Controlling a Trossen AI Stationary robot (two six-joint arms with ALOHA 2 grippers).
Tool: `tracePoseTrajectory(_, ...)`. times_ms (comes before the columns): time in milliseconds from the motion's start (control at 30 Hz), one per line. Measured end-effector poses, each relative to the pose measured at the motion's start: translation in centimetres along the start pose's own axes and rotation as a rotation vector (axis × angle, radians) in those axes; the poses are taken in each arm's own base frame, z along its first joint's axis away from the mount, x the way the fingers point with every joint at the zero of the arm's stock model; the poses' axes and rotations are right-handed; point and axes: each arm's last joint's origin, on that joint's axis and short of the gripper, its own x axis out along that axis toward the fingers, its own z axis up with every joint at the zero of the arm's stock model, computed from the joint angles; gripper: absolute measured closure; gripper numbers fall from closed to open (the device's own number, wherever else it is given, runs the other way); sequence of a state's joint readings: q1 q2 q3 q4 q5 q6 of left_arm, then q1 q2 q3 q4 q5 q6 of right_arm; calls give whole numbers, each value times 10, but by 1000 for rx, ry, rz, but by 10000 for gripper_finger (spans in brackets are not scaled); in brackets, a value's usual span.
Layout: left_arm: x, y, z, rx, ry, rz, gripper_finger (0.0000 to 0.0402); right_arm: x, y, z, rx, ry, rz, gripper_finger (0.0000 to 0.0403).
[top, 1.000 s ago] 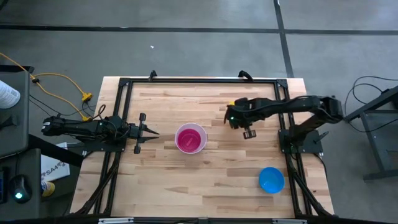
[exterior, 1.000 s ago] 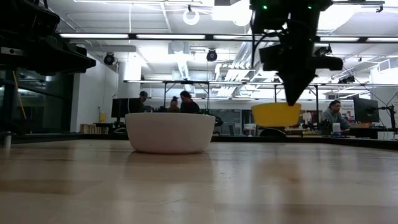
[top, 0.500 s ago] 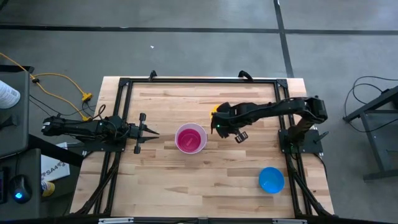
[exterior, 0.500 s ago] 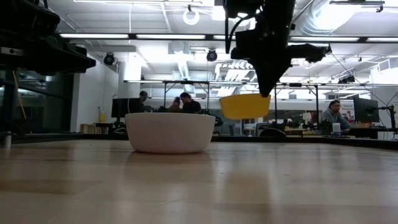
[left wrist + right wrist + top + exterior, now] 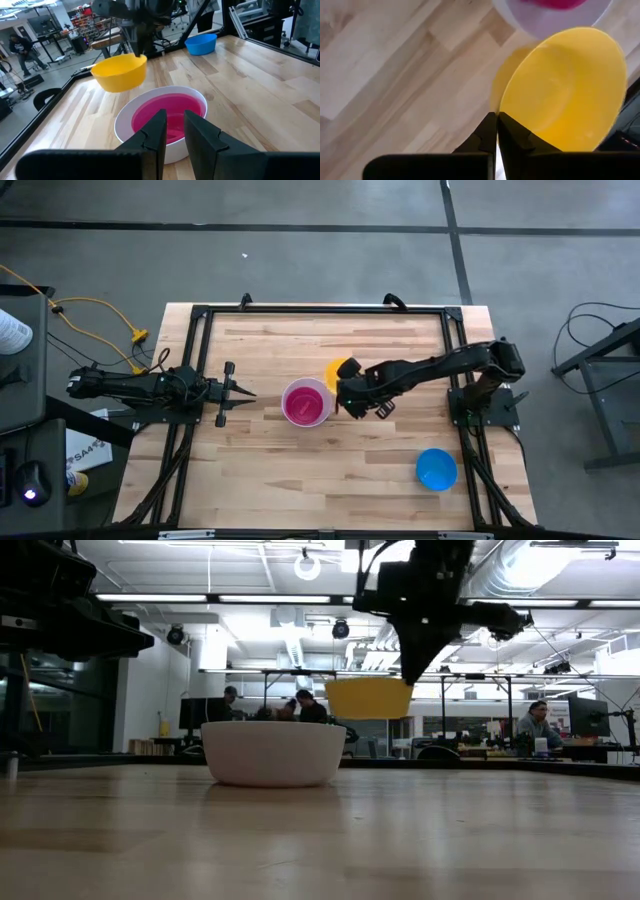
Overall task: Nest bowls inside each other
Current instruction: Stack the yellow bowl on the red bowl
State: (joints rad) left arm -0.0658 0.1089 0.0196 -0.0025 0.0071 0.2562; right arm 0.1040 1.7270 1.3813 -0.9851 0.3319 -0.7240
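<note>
One small round yellow plastic bowl (image 5: pixel 338 370) is hanging pinched by its rim in the fully closed right gripper (image 5: pixel 345 387), at 2 o'clock of the white plastic bowl (image 5: pixel 307 402) holding the red-pink one (image 5: pixel 304 405). Best centring it above them, level, before releasing. Left gripper (image 5: pixel 238 391) is waiting at 9 o'clock, fingers slightly apart, holding nothing.

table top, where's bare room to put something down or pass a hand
Bare wood lies along the far edge of the table, and along the near edge left of the blue bowl. The middle is crowded: the white bowl holds the pink one, with the right pincer carrying the yellow bowl beside it, and the left pincer opposite.
</note>
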Motion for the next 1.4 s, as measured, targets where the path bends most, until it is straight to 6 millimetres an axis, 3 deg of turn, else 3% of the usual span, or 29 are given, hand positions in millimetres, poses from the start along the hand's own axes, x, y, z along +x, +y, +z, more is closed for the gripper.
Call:
tracePoseTrajectory(333, 0, 0, 0, 0, -1, 0, 336, -5, -26, 34, -19, -29, 2, 400)
tracePoseTrajectory(633, 0, 0, 0, 0, 0, 0, 336, -7, -27, 64, -150, -71, -19, 400)
tracePoseTrajectory(1100, 0, 0, 0, 0, 0, 0, 336, -11, -19, 71, -433, -178, 54, 400)
tracePoseTrajectory(1400, 0, 0, 0, 0, 0, 0, 336, 14, -32, 70, -425, -163, 45, 400)
